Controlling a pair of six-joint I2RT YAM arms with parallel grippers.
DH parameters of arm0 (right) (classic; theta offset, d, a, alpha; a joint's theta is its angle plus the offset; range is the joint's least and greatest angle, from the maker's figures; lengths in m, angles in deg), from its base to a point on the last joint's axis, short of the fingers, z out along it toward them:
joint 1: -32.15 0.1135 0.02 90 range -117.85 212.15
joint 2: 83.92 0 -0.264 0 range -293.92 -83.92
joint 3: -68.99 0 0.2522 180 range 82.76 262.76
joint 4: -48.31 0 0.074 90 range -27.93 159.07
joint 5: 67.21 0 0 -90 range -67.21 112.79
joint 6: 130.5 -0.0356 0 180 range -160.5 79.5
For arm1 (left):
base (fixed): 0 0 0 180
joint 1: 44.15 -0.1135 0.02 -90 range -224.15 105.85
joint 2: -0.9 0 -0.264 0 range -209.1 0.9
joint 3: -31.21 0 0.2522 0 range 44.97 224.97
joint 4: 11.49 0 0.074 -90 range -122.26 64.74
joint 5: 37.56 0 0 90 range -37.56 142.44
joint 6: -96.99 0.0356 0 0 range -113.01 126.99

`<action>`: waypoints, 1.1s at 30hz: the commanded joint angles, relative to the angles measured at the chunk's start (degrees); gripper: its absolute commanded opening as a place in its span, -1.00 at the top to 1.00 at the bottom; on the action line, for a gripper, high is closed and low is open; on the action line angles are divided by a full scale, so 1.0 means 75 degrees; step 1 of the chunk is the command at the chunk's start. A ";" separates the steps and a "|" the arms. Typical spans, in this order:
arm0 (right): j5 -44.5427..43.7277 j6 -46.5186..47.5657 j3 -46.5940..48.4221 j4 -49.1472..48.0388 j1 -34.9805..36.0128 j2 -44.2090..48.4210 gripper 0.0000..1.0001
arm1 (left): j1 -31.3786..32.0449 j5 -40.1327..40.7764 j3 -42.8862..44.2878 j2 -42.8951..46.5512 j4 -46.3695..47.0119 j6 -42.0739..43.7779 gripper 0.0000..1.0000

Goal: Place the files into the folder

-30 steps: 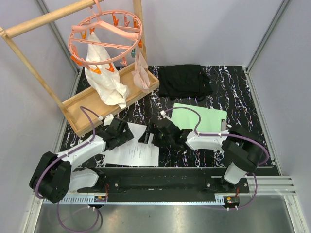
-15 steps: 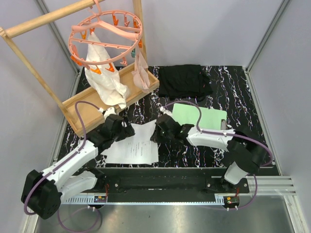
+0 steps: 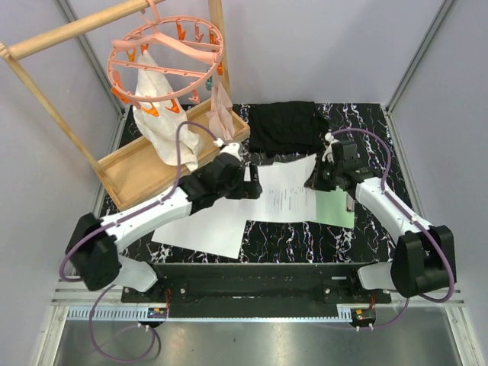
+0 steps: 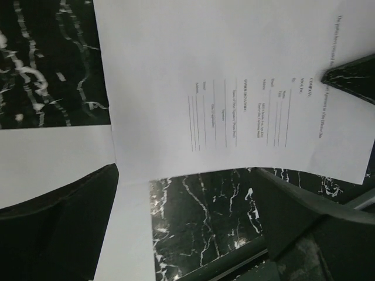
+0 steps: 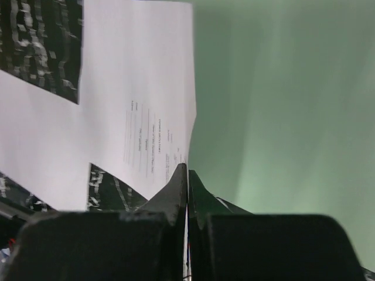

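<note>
A printed white sheet (image 3: 286,191), one of the files, lies partly over the mint-green folder (image 3: 338,207) right of centre. My right gripper (image 3: 314,180) is shut on that sheet's edge. In the right wrist view the fingertips (image 5: 180,175) pinch the paper (image 5: 135,88), with the folder (image 5: 281,105) spread beneath and to the right. My left gripper (image 3: 250,185) is open at the sheet's left edge and holds nothing. In its wrist view the text lines (image 4: 246,105) are readable. A second, plain sheet (image 3: 206,225) lies flat on the marbled table at left front.
A black folded cloth (image 3: 288,126) lies at the back, just beyond the folder. A wooden tray (image 3: 130,171) stands at back left. Over it a pink peg hanger (image 3: 164,49) carries a white cloth and a pale pink one. Grey walls close in both sides.
My right gripper shut on the printed sheet and carried it right and back, partly over the folder. My left arm reached right and further out after it, still open.
</note>
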State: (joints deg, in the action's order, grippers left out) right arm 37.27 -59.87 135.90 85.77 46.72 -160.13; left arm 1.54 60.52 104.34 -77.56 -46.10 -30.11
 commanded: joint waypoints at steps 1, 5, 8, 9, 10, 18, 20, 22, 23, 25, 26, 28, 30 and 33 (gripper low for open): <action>0.0788 0.1447 0.0355 0.0988 -0.0945 -0.0455 1.00 | 0.0201 -0.0713 0.1220 -0.1031 0.0833 -0.0115 -0.98; 0.0636 0.1517 0.0671 0.1199 -0.1461 -0.1182 1.00 | 0.0236 -0.0831 0.2300 -0.2029 0.0799 0.0060 -0.98; 0.0275 0.1517 0.0916 0.1316 -0.1684 -0.1872 1.00 | 0.0224 -0.0820 0.3236 -0.2965 0.0682 0.0539 -0.98; 0.0249 0.1529 0.0999 0.1409 -0.1696 -0.2002 1.00 | 0.0224 -0.0807 0.3425 -0.3166 0.0577 0.0610 -0.98; 0.0249 0.1564 0.1186 0.1456 -0.1708 -0.2131 1.00 | 0.0224 -0.0854 0.3601 -0.3354 0.0529 0.0657 -0.98; -0.0266 0.1342 0.1469 0.1480 -0.1720 -0.2730 1.00 | 0.0213 -0.1651 0.4610 -0.4773 0.0599 0.0798 -0.95; -0.0406 0.1283 0.1469 0.1457 -0.1778 -0.2800 1.00 | 0.0166 -0.1686 0.4902 -0.5053 0.0482 0.0938 -0.94; -0.0512 0.1213 0.1492 0.1433 -0.1825 -0.2870 1.00 | 0.0119 -0.1686 0.5009 -0.5172 0.0341 0.0974 -0.94; -0.0548 0.1212 0.1527 0.1433 -0.1848 -0.2987 1.00 | 0.0107 -0.1721 0.4998 -0.5253 0.0353 0.0963 -0.94; -0.0793 0.1131 0.1620 0.1468 -0.1849 -0.3104 0.78 | 0.0107 -0.1896 0.5032 -0.5371 0.0470 0.0963 -0.94; -0.0898 0.1096 0.1656 0.1492 -0.1872 -0.3163 0.58 | 0.0095 -0.2280 0.5195 -0.5592 0.0528 0.0986 -0.93; -0.1062 0.1002 0.1691 0.1480 -0.1895 -0.3152 -0.41 | 0.0084 -0.2552 0.5500 -0.5874 0.0331 0.1021 -0.86; -0.1215 0.0850 0.1691 0.1480 -0.1895 -0.3012 -0.70 | 0.0084 -0.2845 0.5794 -0.6214 0.0283 0.1056 -0.80; -0.1882 0.0557 0.1680 0.1515 -0.2153 -0.2684 -0.91 | 0.0095 -0.2998 0.5993 -0.6484 0.0294 0.0939 -0.73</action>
State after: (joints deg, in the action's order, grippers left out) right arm 30.45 -52.88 146.19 96.66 32.33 -183.86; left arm 2.33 43.10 145.70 -123.66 -44.87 -23.58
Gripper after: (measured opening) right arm 0.903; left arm 0.892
